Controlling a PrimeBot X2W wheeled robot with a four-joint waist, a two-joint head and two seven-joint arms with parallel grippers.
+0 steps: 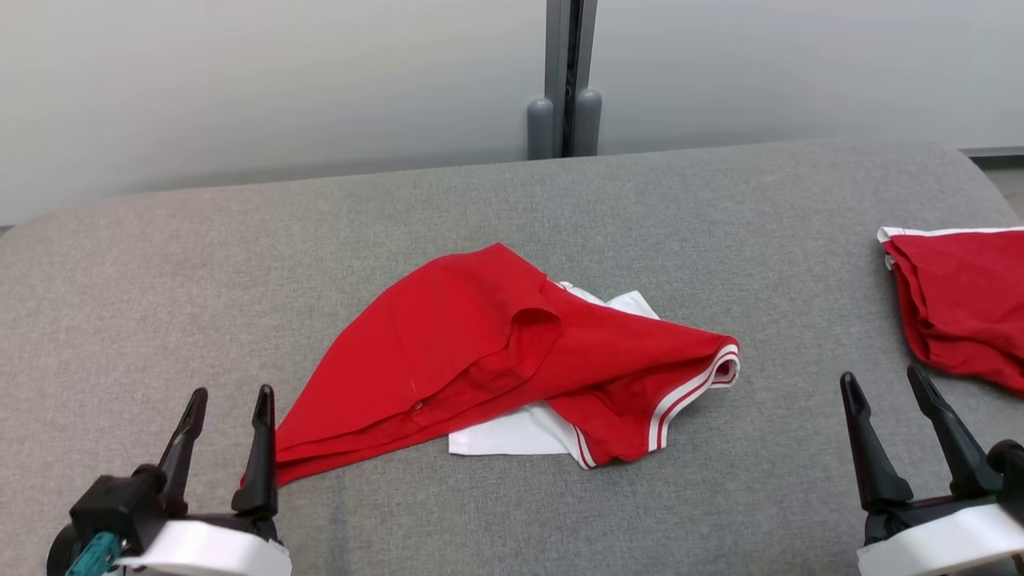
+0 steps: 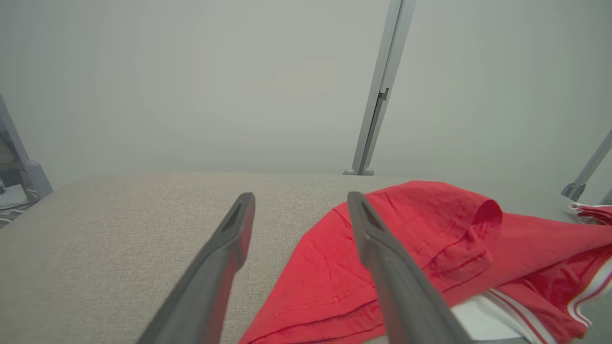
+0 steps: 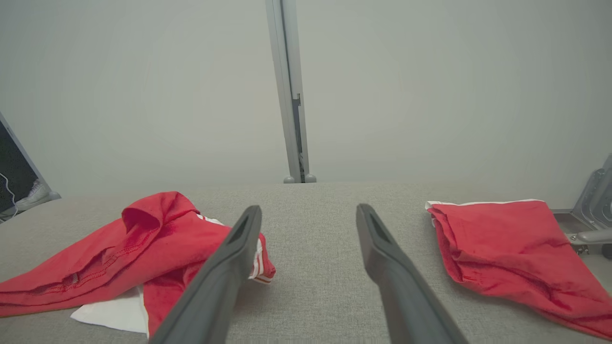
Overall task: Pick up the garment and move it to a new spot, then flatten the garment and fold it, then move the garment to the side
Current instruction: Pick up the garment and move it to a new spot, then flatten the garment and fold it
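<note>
The garment [image 1: 480,352], red with white-striped cuffs and a white panel showing from under it, lies crumpled on the grey cloth surface [image 1: 160,264]. It is straight in front of the grey post [image 1: 564,80], on the robot's side of it, and nothing has hold of it. The left gripper [image 1: 231,392] hangs to the post's left and nearer the robot, fingers spread wide and empty. Its inner finger stands right by the garment's lower hem (touching or just clear, I cannot tell). The right gripper [image 1: 880,374] hangs well to the post's right, also nearer the robot, jaws wide apart with nothing between them. Another red garment [image 1: 960,304] with a white edge lies further right of the post, well apart from the first, just past the right gripper's tips
</note>
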